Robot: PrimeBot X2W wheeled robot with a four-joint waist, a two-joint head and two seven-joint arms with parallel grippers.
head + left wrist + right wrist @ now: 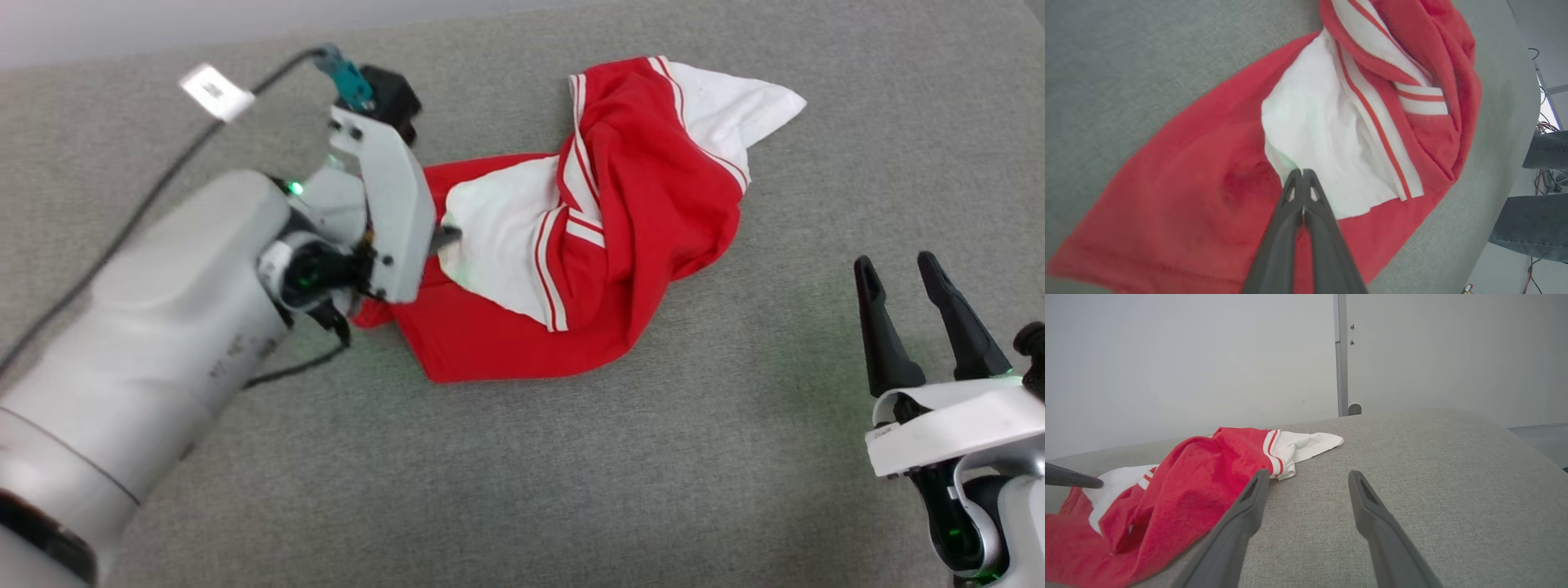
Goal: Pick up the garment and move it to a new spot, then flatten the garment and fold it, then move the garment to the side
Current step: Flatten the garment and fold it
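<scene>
The garment (620, 220) is bright red with white panels and red-and-white stripe trim. It lies crumpled in the middle of the grey padded surface (735, 457). My left gripper (451, 237) reaches in from the garment's left side. In the left wrist view, its fingers are shut together (1302, 171), pinching the edge of a white panel on the garment (1331, 134). My right gripper (906, 273) stands open at the lower right, off the cloth, with bare surface between its fingers. In the right wrist view the garment (1180, 486) lies left of the open right gripper (1308, 475).
A black cable (163, 180) with a white tag (215, 91) trails over the surface behind my left arm. A person's legs in jeans (1531, 228) stand beyond the surface's edge. A pale wall (1208, 355) rises behind the surface.
</scene>
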